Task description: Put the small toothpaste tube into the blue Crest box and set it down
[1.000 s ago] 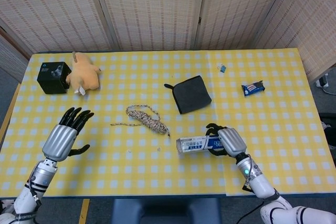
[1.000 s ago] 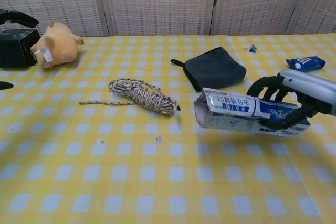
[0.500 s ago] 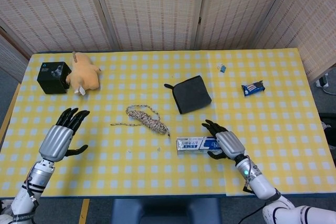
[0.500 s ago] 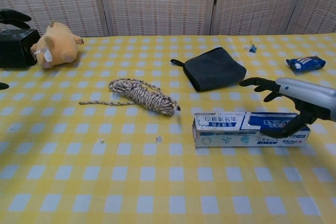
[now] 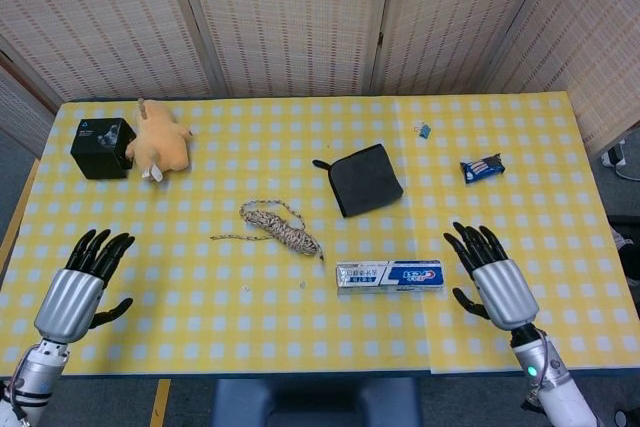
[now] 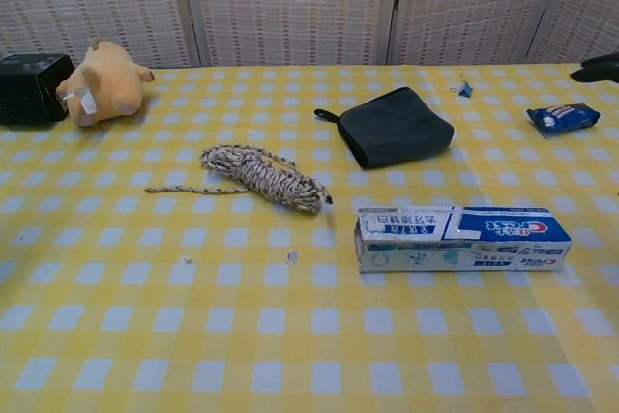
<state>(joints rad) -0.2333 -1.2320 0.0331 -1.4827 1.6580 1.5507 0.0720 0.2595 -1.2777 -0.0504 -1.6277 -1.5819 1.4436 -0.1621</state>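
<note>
Lying flat on the yellow checked table [image 5: 300, 347], the toothpaste box [image 5: 390, 275] sits on its long side at about four o'clock from the coil of rope [image 5: 280, 224] and six o'clock from the dark grey pouch [image 5: 366, 179]. Nothing is touching it. Off at its three o'clock, the right hand [image 5: 490, 282] is up off the cloth with fingers spread, holding nothing, clear of the box's blue end. Over at the table's near left edge, the left hand [image 5: 78, 287] is the same story: fingers fanned, palm bare. From the chest camera the box [image 6: 460, 237] shows its blue Crest end to the right and its flap end to the left; whether a tube is inside, I can't tell. Up at the far left, a plush toy [image 5: 160, 144] leans against a black box [image 5: 102, 147]. A blue snack packet [image 5: 482, 167] lies at the far right.
</note>
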